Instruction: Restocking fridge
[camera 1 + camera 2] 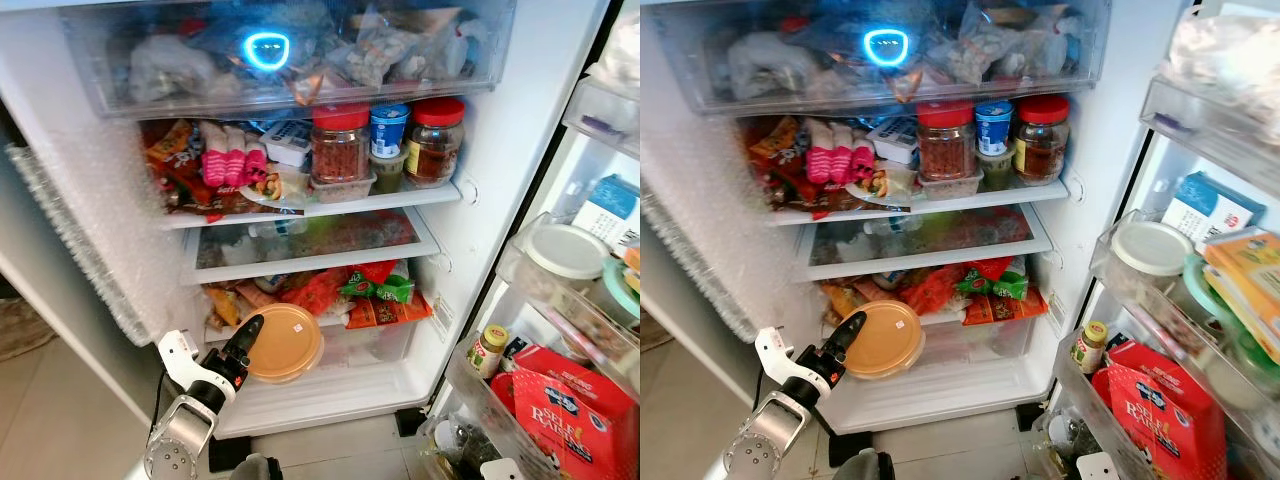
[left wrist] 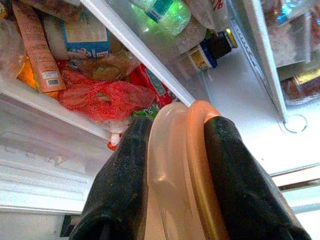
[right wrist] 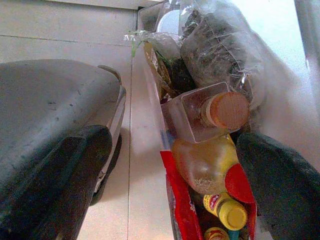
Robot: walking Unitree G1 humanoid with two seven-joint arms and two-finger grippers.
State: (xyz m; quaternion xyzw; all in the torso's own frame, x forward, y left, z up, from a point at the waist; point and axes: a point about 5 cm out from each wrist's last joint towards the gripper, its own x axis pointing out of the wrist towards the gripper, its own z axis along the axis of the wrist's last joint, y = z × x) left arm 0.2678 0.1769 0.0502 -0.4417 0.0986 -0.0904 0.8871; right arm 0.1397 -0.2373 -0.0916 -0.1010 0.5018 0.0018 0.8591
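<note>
two red-lidded jars [image 1: 340, 145], one orange container [image 1: 284, 343]

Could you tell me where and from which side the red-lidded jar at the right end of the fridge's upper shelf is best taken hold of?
I would grip the red-lidded jar around its glass body just below the lid, coming straight in from the open front. It stands upright at the shelf's front edge, with the blue-lidded tub close on its left and the fridge wall on its right, so the sides look tight.

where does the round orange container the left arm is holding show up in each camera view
Left eye view: orange container, bottom centre, at the fridge's lowest shelf.
Right eye view, lower left of centre.
Left wrist view, edge-on, clamped between the left gripper jaws.
Right wrist view: not in it.
Shared landmark: red mesh bag, just behind it.
</note>
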